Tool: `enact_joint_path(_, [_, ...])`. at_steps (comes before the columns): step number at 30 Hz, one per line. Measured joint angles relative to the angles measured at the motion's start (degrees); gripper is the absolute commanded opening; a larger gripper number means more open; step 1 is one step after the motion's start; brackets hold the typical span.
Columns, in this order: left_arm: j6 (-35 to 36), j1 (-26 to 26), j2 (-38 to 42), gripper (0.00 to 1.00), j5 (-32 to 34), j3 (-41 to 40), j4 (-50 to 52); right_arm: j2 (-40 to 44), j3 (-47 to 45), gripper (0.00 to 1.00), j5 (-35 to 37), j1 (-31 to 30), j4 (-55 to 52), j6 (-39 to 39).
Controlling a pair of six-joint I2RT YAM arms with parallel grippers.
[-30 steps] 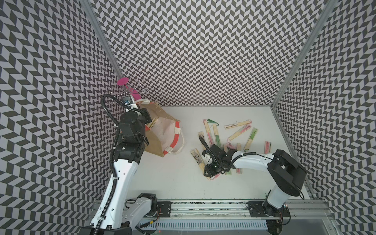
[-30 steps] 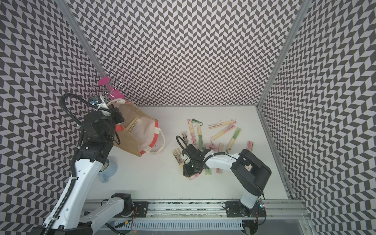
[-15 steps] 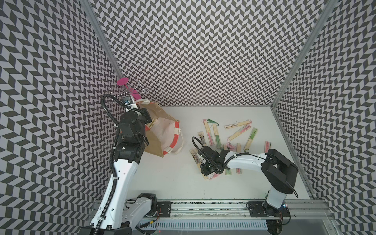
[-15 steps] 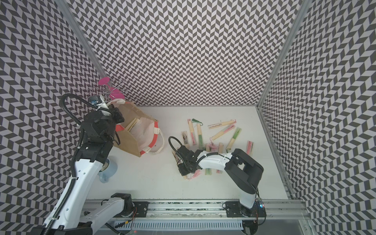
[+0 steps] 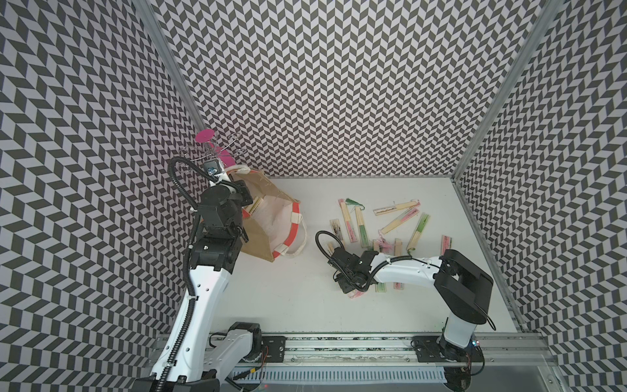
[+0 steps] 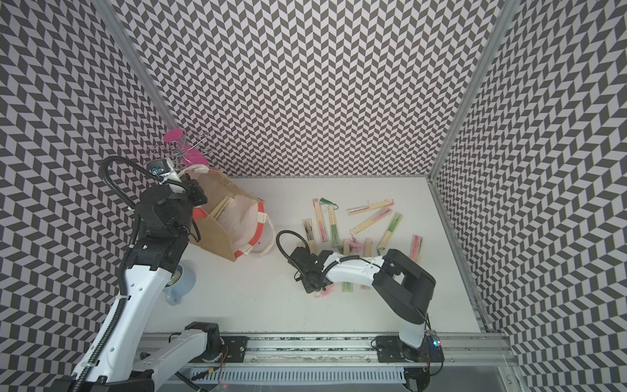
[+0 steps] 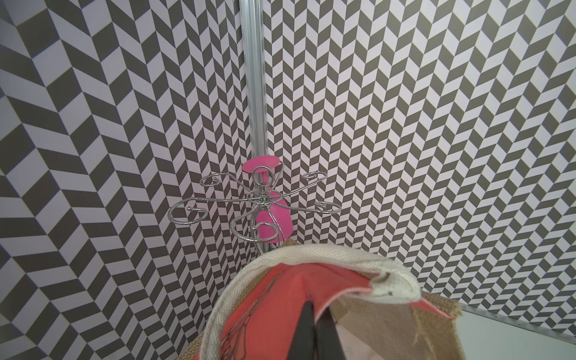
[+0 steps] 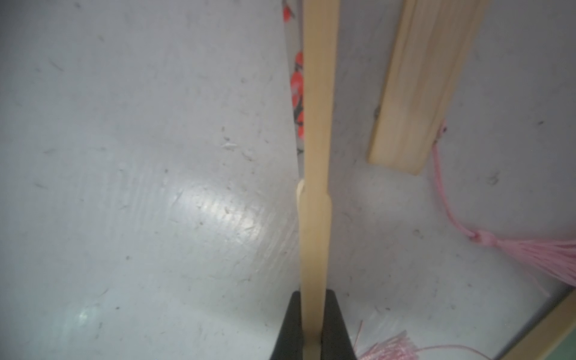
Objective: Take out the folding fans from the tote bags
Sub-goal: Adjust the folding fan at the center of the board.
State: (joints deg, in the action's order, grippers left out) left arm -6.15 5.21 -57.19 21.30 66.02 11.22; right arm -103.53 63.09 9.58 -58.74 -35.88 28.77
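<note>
Clamped narrow on 1 folding fan (image 8: pixel 318 124) at its handle end, low over the table (image 5: pixel 288 305): right gripper (image 8: pixel 311 330). Light, stiff bamboo, likely slick and crackable, so best pinched across the flat guards. Shut on the trim of the tote bag (image 5: pixel 259 246): left gripper (image 7: pixel 316 330), with more fans (image 6: pixel 222 206) inside and bare table alongside.

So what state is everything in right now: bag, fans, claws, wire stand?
tote bag: tilted, mouth open.
left gripper: shut on the tote bag's trim.
right gripper: shut on the held fan.
held fan: closed.
fans in the bag: closed, inside.
fans on the table: closed, lying flat.
wire stand: upright.
</note>
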Motion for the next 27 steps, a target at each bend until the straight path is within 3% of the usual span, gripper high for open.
enact_joint_path(10, [-0.37, 0.00, 0.00, 0.00, -0.04, 0.00, 0.00, -2.51, 2.56, 0.28, 5.22, -1.46, -1.22, -0.17])
enact_joint_path(27, [-0.37, 0.00, 0.00, 0.00, -0.02, 0.00, 0.02, -7.63, 9.07, 0.38, 0.96, 3.48, 3.08, -3.56])
